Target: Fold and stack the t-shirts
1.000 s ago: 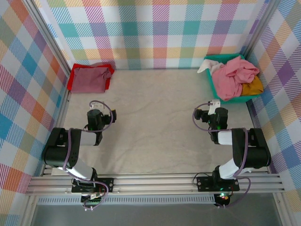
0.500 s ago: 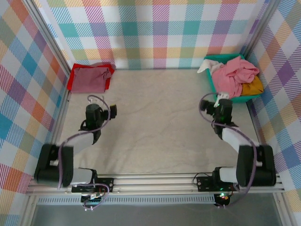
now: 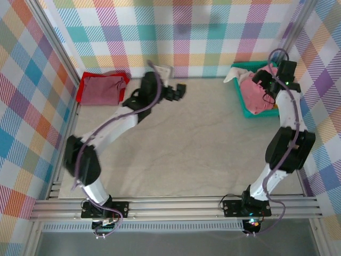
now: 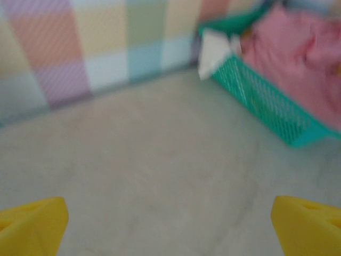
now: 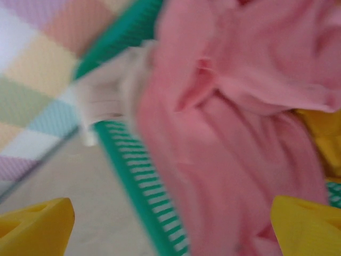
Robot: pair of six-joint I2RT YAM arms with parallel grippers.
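One salmon-pink tee (image 3: 251, 97) and one mustard-yellow tee (image 5: 319, 133) lie in the basket. One maroon tee (image 3: 101, 89) lies folded on one red tee (image 3: 80, 94) in the far left corner. That makes four coloured shirts. One white cloth (image 5: 106, 96) hangs at the basket's rim; I cannot tell if it is a fifth. There is one teal basket (image 4: 261, 101) and one counter (image 3: 202, 144). Of my own parts I count two arms, my left arm (image 3: 114, 125) and my right arm (image 3: 287, 114), with one pair of jaws on each: two yellow left fingertips (image 4: 32, 224) and two yellow right fingertips (image 5: 32, 224).
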